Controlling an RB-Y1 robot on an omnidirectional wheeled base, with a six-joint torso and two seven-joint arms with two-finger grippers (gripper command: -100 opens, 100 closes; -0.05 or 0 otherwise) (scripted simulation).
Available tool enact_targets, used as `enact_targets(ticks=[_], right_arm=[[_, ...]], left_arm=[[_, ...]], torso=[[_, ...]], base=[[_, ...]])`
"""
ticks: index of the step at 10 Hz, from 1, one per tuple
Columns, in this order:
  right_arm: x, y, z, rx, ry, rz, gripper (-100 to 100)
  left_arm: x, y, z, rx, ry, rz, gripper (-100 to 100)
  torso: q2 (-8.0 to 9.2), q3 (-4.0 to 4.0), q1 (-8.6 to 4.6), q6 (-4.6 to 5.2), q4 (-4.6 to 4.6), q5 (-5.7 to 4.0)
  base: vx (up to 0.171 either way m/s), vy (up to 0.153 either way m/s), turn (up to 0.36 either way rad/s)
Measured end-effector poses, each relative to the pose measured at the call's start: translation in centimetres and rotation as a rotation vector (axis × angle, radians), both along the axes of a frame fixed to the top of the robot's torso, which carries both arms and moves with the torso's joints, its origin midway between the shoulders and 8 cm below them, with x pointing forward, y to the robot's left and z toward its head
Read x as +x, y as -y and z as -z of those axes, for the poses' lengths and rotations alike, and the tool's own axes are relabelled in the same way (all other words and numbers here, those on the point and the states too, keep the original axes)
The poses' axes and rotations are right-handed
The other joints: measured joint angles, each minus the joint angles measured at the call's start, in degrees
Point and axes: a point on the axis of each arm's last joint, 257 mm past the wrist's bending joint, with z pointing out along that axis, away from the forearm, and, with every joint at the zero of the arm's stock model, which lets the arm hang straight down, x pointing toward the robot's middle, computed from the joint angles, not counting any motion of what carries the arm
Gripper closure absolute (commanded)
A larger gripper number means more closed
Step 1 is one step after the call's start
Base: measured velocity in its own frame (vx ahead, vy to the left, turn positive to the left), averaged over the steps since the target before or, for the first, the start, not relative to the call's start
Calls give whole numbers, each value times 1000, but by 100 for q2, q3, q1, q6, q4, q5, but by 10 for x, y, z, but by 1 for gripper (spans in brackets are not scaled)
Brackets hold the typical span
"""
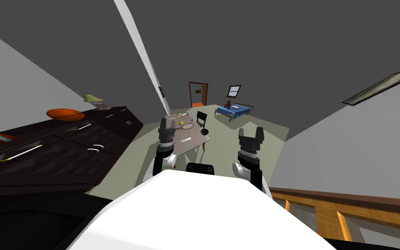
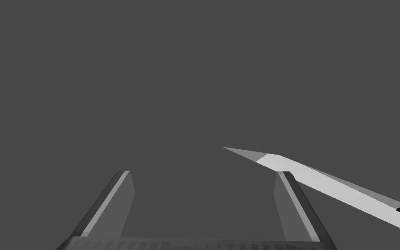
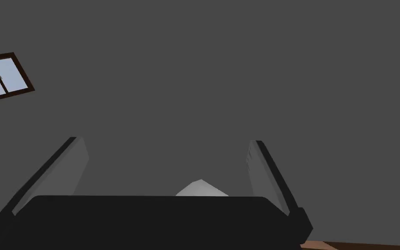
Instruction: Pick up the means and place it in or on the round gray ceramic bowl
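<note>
Both arms are raised in front of me. My left gripper [image 1: 168, 122] is open with nothing between its fingers [image 2: 121, 195]. My right gripper [image 1: 250, 131] also stands open and empty, its fingers [image 3: 255, 165] spread wide. A grey-brown table [image 1: 197, 141] stands on the floor beyond the left gripper. On it lie a racket [image 1: 187, 126], a small yellow thing [image 1: 180, 123], a white strip [image 1: 185, 139] and a small pale item [image 1: 181, 114]. I cannot make out a round grey bowl. Neither gripper is near the table's things.
A long black dresser [image 1: 64, 152] runs along my left, bearing an orange ball [image 1: 64, 114], a green lamp [image 1: 93, 100] and thin rods [image 1: 21, 152]. A black chair [image 1: 201, 119] stands by the table, a blue bed [image 1: 234, 110] beyond, a wooden frame [image 1: 333, 208] at right.
</note>
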Motion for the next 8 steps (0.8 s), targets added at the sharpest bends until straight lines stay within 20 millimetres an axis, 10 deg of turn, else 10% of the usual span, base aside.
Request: enact_targets(ticks=[8], right_arm=[[0,0,0,0,0,0,0]], left_arm=[[69,-9,107,-153,-332,161,-100]], torso=[[-3,-2,28,2,0,6]], base=[[-19,50,-192]])
